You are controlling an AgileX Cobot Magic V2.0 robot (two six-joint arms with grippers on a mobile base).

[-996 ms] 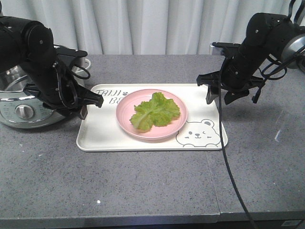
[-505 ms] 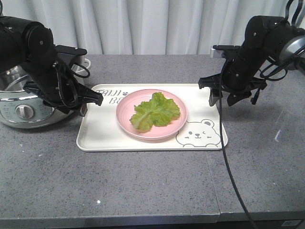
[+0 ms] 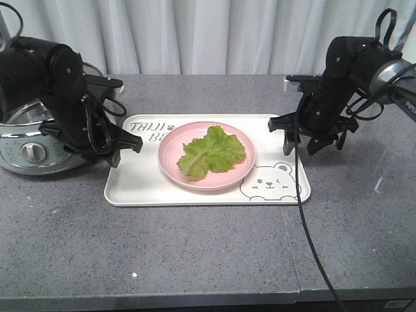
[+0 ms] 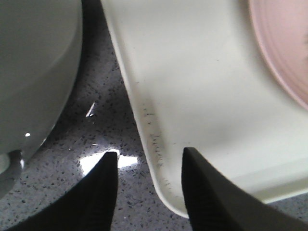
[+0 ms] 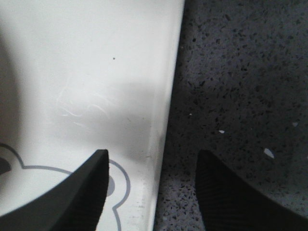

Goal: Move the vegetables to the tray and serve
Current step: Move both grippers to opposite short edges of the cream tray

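Vegetables [image 3: 212, 151] on pink plate [image 3: 170, 170], centre of tray [image 3: 133, 185].
Front: left gripper [image 3: 126, 153] and right gripper [image 3: 300, 144] flank the tray's short edges. Left wrist, then right wrist: only these show each pair of jaws spread, empty, straddling its rim. Both sit lower than a second ago.

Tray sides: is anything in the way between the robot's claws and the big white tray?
No, nothing visible. The open left gripper straddles the cream-white rectangular tray at its left rim, and the open right gripper straddles its right rim. The silver metal cooker pot sits beside the left gripper, not between.
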